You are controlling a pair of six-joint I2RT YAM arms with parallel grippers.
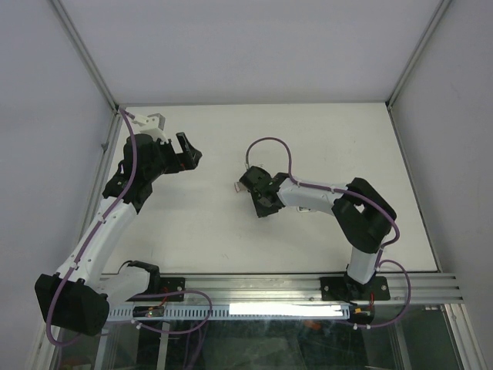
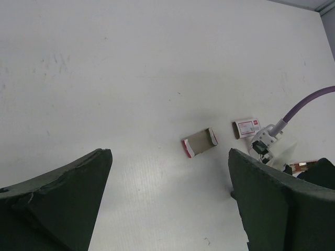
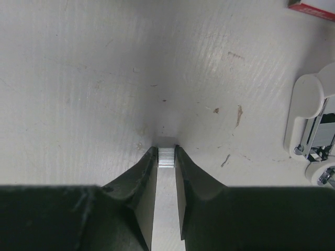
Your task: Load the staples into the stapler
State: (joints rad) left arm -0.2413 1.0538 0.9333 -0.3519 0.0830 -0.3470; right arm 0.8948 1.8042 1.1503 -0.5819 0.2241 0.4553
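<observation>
My right gripper (image 3: 166,152) is low over the table, shut on the staples (image 3: 166,157), a short silvery strip pinched crosswise between the fingertips. The stapler (image 3: 309,117) lies on the table to the right of those fingers, pale-bodied with its metal channel showing. The red-and-white sleeve (image 3: 311,7) is at the top right corner of that view. In the left wrist view the sleeve (image 2: 246,127) and the greyish inner tray (image 2: 200,142) lie apart on the table. My left gripper (image 2: 168,154) hangs open above the table at the back left (image 1: 185,150), holding nothing.
The white table (image 1: 323,131) is bounded by metal frame posts and pale walls at the back and sides. A purple cable (image 1: 271,143) loops above the right wrist. Small scuffs mark the surface near the right fingers.
</observation>
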